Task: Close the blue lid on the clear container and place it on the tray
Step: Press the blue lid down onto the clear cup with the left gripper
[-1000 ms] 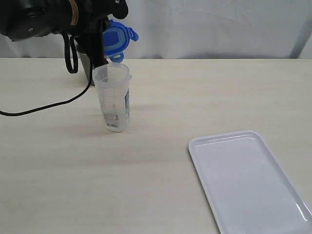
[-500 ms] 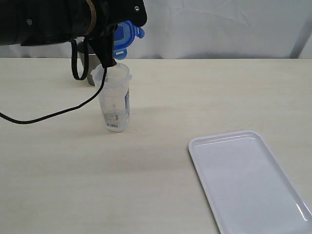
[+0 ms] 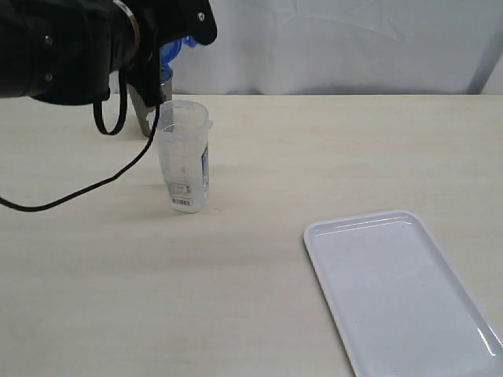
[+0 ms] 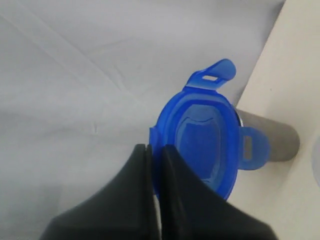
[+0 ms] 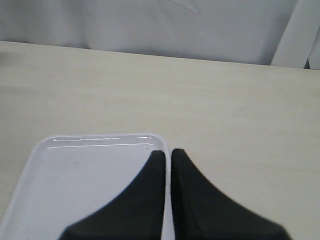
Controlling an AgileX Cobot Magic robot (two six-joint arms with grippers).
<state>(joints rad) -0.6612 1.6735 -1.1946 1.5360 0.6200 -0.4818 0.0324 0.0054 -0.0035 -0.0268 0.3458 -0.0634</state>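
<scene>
My left gripper (image 4: 155, 149) is shut on the rim of the blue lid (image 4: 200, 142), which it holds on edge in the air. In the exterior view only a sliver of the lid (image 3: 174, 47) shows behind the black left arm, above and behind the clear container (image 3: 183, 157). The container stands upright and uncovered on the table, with a white label near its base. The white tray (image 3: 401, 290) lies empty at the front right. My right gripper (image 5: 167, 152) is shut with nothing in it, hovering over the tray's edge (image 5: 75, 175).
A grey steel cup (image 3: 148, 110) stands just behind the container, near the back edge; it also shows beside the lid (image 4: 272, 142) in the left wrist view. A black cable (image 3: 71, 192) trails from the left arm across the table. A white curtain hangs behind the table.
The left arm has turned a little with the lid still in its grip. The lid has shifted left and is now mostly hidden behind the arm. The right arm is still.
</scene>
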